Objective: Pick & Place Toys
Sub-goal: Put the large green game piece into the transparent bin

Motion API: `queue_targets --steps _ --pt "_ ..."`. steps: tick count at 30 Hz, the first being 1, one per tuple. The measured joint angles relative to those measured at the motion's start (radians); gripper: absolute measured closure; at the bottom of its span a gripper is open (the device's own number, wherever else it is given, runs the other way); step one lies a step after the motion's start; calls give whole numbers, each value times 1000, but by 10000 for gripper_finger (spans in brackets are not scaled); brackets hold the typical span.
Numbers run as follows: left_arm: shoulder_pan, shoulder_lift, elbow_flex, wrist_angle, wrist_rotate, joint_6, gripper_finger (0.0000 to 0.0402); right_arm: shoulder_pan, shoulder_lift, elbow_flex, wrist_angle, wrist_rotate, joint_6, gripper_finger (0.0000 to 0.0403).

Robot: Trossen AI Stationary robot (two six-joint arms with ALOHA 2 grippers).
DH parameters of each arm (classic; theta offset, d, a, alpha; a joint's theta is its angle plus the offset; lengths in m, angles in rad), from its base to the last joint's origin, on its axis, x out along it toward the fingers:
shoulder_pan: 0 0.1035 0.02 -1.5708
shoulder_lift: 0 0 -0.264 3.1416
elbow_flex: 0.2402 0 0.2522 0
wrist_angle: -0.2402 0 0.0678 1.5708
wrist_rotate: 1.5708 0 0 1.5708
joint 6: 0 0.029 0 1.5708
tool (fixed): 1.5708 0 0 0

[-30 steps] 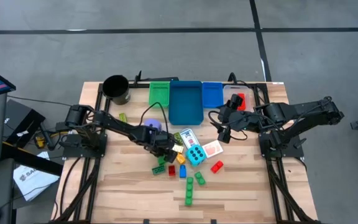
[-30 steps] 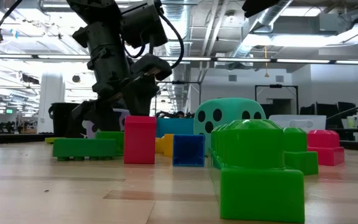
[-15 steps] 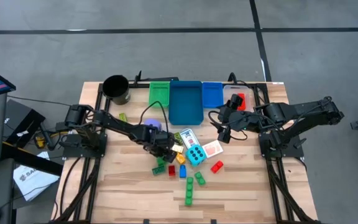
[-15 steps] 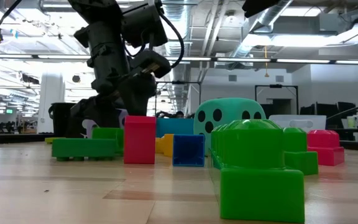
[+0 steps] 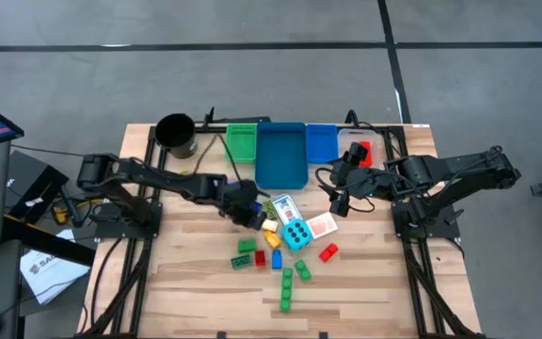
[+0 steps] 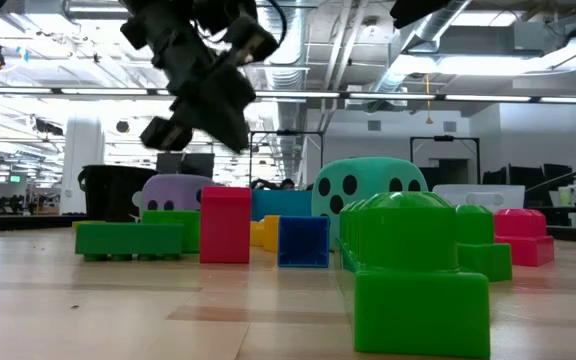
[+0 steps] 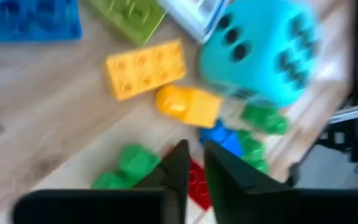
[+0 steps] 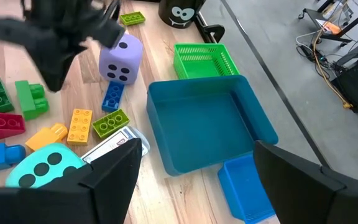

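Toys lie scattered mid-table: a cyan dotted die, playing cards, yellow bricks, green bricks, a blue brick and a red brick. A purple die rests on the wood behind them. My left gripper hangs shut above the bricks, clear of the table, with nothing between its fingers. My right gripper hovers open at the table's right, in front of the small blue bin.
Along the far edge stand a black cup, a green bin, a big blue bin, a small blue bin and a clear bin. Bare wood lies near the table's front edge.
My left gripper has risen from among the bricks, tipping more level. Its fingers have closed with nothing in them. The purple die, hidden behind it in the low view before, now shows.
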Motion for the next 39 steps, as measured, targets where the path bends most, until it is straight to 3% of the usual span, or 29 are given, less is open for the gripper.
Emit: queue_targets --steps 3,7,17,24,28,39 --pt "17 -58 1 -4 -2 64 396 0 -2 0 0 0 0 97" --pt "11 -135 2 -88 0 197 374 0 -2 0 -1 3 0 97" --pt "-61 -218 2 -221 2 393 260 9 -24 1 10 3 122 97" --pt "-72 -132 1 -363 -4 596 163 38 -25 1 8 2 303 97" --pt "-72 -44 1 -352 -1 672 123 49 -19 1 7 3 439 97" --pt "-72 82 1 -251 20 682 78 82 -11 0 0 4 558 97"
